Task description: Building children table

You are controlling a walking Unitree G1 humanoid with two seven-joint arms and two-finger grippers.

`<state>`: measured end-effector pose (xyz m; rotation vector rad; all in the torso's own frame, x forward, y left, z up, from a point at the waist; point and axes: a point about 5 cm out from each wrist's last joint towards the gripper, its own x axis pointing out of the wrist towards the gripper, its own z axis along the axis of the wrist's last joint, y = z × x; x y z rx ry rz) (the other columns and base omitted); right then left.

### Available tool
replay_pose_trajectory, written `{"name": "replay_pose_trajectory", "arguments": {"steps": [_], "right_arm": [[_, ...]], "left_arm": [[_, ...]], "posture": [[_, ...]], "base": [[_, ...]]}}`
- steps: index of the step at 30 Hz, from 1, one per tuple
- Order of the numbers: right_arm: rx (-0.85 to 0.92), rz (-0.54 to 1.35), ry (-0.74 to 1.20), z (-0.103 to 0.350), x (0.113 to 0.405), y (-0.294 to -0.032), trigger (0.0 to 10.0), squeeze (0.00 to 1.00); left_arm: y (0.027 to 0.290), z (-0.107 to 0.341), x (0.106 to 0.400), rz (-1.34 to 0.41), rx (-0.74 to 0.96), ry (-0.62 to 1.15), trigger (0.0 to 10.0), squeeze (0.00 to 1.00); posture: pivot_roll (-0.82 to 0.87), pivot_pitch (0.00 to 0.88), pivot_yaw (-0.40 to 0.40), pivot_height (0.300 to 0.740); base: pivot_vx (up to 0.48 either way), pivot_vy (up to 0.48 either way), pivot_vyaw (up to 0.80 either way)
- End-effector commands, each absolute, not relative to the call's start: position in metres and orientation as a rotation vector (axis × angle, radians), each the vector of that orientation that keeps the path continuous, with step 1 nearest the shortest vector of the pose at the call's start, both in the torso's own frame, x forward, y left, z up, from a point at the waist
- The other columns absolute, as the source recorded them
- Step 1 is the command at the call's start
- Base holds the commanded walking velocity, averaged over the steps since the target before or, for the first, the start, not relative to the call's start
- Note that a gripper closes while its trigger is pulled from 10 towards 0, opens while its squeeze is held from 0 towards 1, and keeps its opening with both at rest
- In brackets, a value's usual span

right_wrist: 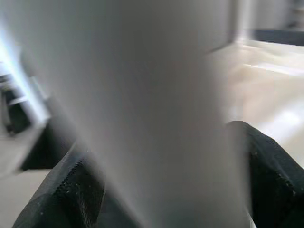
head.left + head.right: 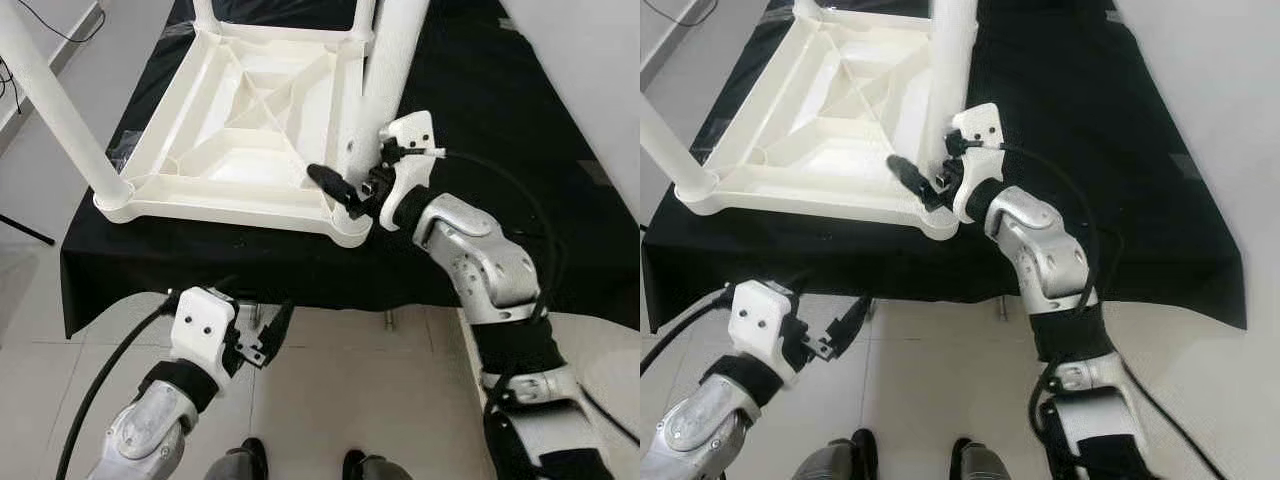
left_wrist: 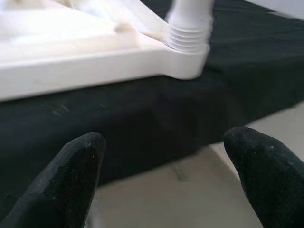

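**A:** Left eye view first. Where's the table?

**B:** The white table point(image 2: 240, 130) lies upside down on a black cloth point(image 2: 480, 110), ribbed underside up. A leg point(image 2: 385, 70) stands in the near right corner, another leg point(image 2: 55, 110) in the near left corner.

**A:** Anything sitting in the hollow underside?

**B:** Just its own ribs, as far as I can see.

**A:** And the right gripper?

**B:** The right gripper point(image 2: 350, 185) is at the foot of the right-corner leg, one finger on each side of it.

**A:** Right eye view?

**B:** Same scene. The left gripper point(image 2: 845, 322) hangs below the cloth's edge, over the tiled floor point(image 2: 930, 380), well apart from the table.

**A:** Left wrist view?

**B:** Its two fingers point(image 3: 71, 175) are spread with nothing between them. Beyond them is the table's corner with the leg's threaded base.

**A:** Right wrist view?

**B:** Blurred. The leg point(image 1: 142, 104) sits between the fingers point(image 1: 266, 175), which are spread open around it.
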<state>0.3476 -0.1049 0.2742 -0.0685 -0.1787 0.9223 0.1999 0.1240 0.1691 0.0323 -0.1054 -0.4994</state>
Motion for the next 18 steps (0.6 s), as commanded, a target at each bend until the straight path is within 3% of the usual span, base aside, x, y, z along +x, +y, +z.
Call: {"name": "replay_pose_trajectory", "arguments": {"steps": [1,6,7,8,9,18], "right_arm": [[-0.074,1.021,-0.201,0.275,0.344,-0.099,10.0,0.0],[-0.141,1.129,-0.226,0.281,0.355,-0.105,10.0,0.0],[-0.15,1.145,-0.224,0.282,0.359,-0.105,4.5,0.0],[-0.157,1.155,-0.224,0.282,0.36,-0.104,4.5,0.0],[-0.169,1.164,-0.223,0.283,0.362,-0.103,0.0,0.0],[-0.168,1.163,-0.222,0.287,0.372,-0.101,0.0,0.0]], "left_arm": [[0.121,0.169,0.195,-0.528,0.013,-0.098,10.0,0.0],[0.119,0.165,0.182,-0.564,0.0,-0.082,10.0,0.0],[0.119,0.164,0.179,-0.57,-0.002,-0.076,10.0,0.0],[0.119,0.164,0.178,-0.573,-0.004,-0.073,10.0,0.0],[0.119,0.163,0.176,-0.575,-0.004,-0.07,10.0,0.0],[0.118,0.164,0.173,-0.567,0.001,-0.069,10.0,0.0]], "posture": [[0.07,0.255,-0.059,0.74],[0.08,0.263,-0.065,0.74],[0.08,0.263,-0.065,0.74],[0.09,0.266,-0.066,0.74],[0.09,0.268,-0.069,0.74],[0.09,0.278,-0.077,0.74]], "base": [[0.0,0.0,0.0],[0.0,0.0,0.0],[0.0,0.0,0.0],[0.0,0.0,0.0],[0.0,0.0,0.0],[0.0,0.0,0.0]]}}
